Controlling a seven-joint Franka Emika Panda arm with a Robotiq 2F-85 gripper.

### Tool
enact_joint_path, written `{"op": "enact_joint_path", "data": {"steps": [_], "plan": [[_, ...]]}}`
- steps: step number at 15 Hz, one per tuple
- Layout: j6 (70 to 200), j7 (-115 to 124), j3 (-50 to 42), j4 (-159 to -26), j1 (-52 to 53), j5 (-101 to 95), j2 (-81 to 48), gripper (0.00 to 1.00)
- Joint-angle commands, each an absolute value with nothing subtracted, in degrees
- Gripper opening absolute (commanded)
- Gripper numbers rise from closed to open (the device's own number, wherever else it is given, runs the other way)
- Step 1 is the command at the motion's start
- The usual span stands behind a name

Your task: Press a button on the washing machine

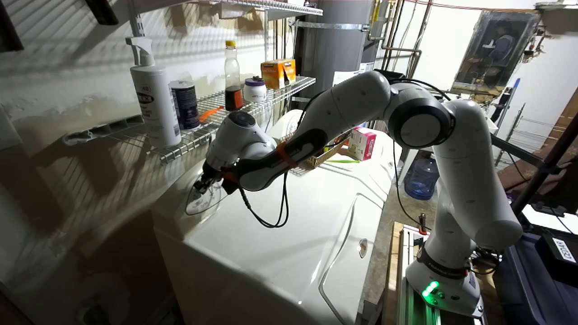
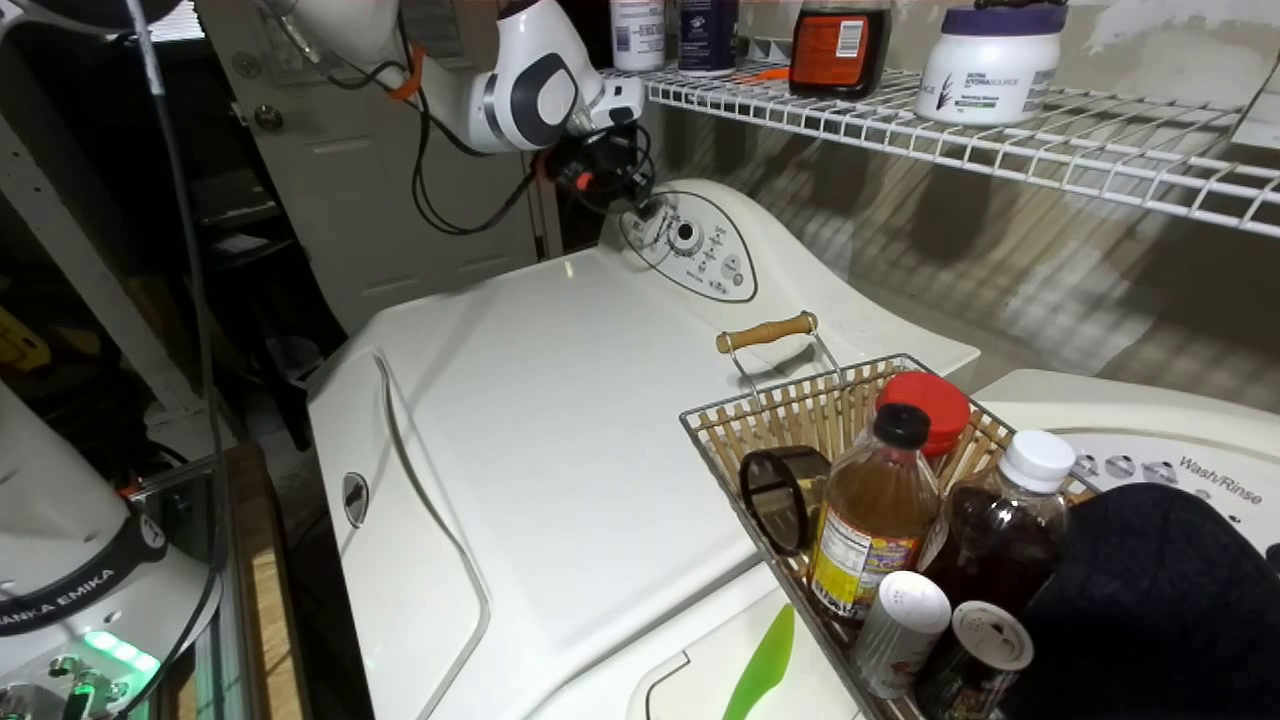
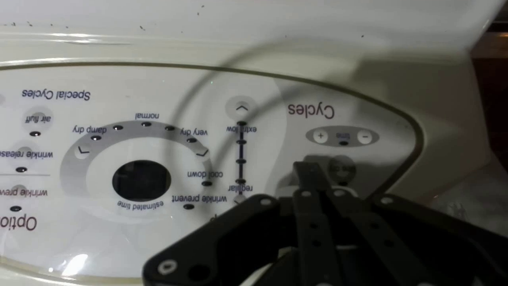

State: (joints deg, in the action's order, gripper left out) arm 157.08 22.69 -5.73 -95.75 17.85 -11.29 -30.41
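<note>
The washing machine [image 1: 275, 234] is a large white appliance with a glossy top; it also shows in an exterior view [image 2: 540, 430]. Its oval grey-outlined control panel [image 2: 700, 265] has a round dark centre. In the wrist view the panel [image 3: 131, 95] appears upside down, with labelled buttons. My gripper [image 3: 311, 172] is shut and empty, fingers together, over the panel's narrow end. Its tip lies beside a round grey button [image 3: 342, 169], below the plus/minus time buttons [image 3: 342, 136]. The gripper also shows at the panel in both exterior views [image 1: 203, 184] [image 2: 645, 203]. I cannot tell whether it touches.
A wire shelf [image 2: 1100, 150] with bottles and jars runs along the wall above the panel. A basket [image 2: 725, 440] of bottles and shakers stands at the machine's side. A green utensil [image 2: 762, 660] lies near it. A pink box [image 1: 362, 143] shows beside the basket.
</note>
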Motion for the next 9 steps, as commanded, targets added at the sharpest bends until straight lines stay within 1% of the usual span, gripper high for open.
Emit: {"op": "enact_joint_path", "data": {"steps": [1,9], "plan": [[158.6,24.2,-7.6,-93.7,19.3,-13.0,-32.3,0.00],[159.4,24.9,-8.8,-92.6,20.4,-12.8,-33.9,0.00]]}}
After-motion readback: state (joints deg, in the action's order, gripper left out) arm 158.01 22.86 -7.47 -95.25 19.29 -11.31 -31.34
